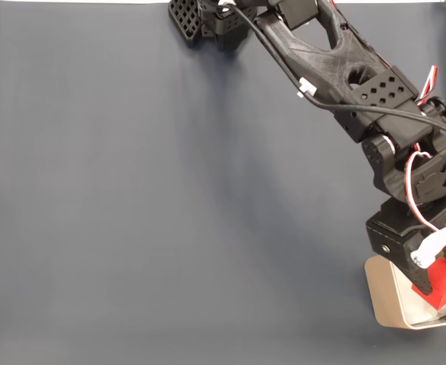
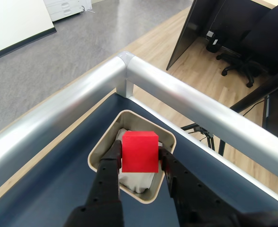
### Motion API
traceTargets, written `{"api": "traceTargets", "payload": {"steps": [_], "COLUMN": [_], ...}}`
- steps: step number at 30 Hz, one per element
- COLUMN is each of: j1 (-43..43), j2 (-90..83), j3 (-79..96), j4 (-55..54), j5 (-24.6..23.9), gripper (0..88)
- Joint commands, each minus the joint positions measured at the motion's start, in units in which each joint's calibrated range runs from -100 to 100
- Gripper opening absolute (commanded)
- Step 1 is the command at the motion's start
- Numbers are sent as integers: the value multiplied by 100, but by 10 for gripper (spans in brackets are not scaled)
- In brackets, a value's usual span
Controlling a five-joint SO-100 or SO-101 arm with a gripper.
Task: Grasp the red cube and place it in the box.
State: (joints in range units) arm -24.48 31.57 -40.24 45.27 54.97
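a: over the box (image 2: pixel 101 152), right above its open middle — that's where the red cube (image 2: pixel 139 151) sits in the wrist view, pinched between the two fingers of the hand (image 2: pixel 139 163).

b: so the fingers are pressed onto the cube, not spread?

a: yes, one dark finger on each side face, the cube standing square between them with its top face level. the white lining of the box shows under and around it.

b: and which way does the box lie from the hand?

a: straight below. in the fixed view the hand (image 1: pixel 438 283) hangs over the box (image 1: pixel 382 296) at the lower right corner of the dark bench (image 1: pixel 169 190), and the red cube (image 1: pixel 443 285) covers part of the box's inside. i can't tell how far above the lining it is.

b: does it need to shift sideways?

a: my guess is no. the cube is much smaller than the box and looks well inside the pale rim on every side, so what's left seems to be letting go, perhaps after lowering a bit.

b: how does the cube look?

a: plain, bright red, matte, sharp edges, no marks. the box is beige with rounded corners.
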Motion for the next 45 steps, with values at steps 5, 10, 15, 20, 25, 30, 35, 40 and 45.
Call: {"api": "traceTargets", "payload": {"steps": [5,10,15,20,25,30,35,40,45], "j1": [-52,-52,-52,-45,-31,-24,-16,5,5], "j2": [-158,-167,-184,-210,-219,-236,-254,-262,-262], "j3": [-338,-338,-301,-283,-274,-274,-274,-274,-292], "j4": [-125,-109,-92,-76,-35,-35,-43,-100,-109], "j5": [29,20,-34,-112,-132,-122,-205,-322,-352], "gripper": [0,0,0,0,0,0,68,195,320]}}
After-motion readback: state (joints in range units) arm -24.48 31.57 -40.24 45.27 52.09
